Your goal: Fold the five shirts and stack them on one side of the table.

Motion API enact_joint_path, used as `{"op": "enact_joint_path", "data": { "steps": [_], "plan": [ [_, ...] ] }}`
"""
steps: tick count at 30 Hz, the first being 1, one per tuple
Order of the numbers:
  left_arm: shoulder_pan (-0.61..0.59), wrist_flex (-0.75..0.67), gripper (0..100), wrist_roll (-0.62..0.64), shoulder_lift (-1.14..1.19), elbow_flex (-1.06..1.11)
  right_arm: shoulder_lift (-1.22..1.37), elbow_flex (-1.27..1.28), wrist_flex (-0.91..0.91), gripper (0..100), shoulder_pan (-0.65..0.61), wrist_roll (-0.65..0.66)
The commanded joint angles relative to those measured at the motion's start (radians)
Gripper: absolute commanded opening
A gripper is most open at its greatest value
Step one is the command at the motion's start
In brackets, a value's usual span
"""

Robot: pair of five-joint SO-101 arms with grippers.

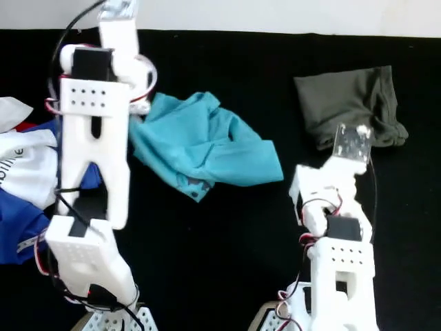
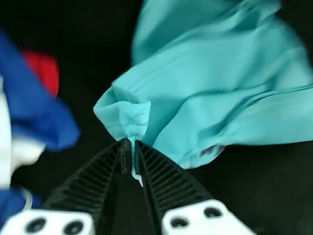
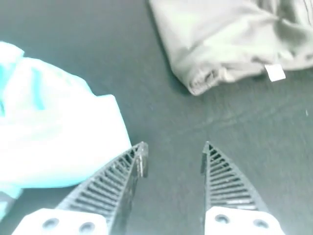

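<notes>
Two arms at work on shirts. The left gripper [image 2: 130, 147] has its jaws clamped on a bunched hem corner of the teal shirt [image 2: 210, 83]. The rest of that shirt spreads crumpled ahead of the tips and off to one side, on the black table [image 1: 227, 234]. A pile [image 1: 21, 172] of blue, white and red shirts lies just beside this gripper on its other side. The right gripper [image 3: 173, 152] has its jaws apart with nothing between them, over bare table. The teal shirt's near edge lies just beside one jaw; contact cannot be told. The grey shirt [image 3: 230, 39], folded into a compact block, lies ahead of the right gripper's tips, near but apart, and well apart from the left gripper
</notes>
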Motion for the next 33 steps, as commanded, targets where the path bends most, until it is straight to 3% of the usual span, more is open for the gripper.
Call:
{"op": "enact_joint_path", "data": {
  "steps": [1, 8, 15, 26, 33],
  "plan": [
    [-0.084, 0.017, 1, -0.009, -0.044, 0.2, 0.114, -0.18, 0.054, 18.7, -0.035, 0.014],
    [-0.173, -0.021, 1, -0.011, -0.067, 0.535, 0.545, -0.59, 0.14, 18.7, -0.107, 0.017],
    [-0.274, -0.399, 1, -0.006, -0.077, 0.868, 0.963, -0.851, 0.171, 18.7, -0.143, 0.012],
    [-0.312, -0.712, 1, -0.005, -0.079, 1.185, 1.178, -0.986, 0.274, 18.7, -0.242, 0.018],
    [-0.314, -0.763, 1, -0.005, -0.127, 1.239, 1.259, -0.989, 0.269, 18.7, -0.245, 0.018]
  ]
}}
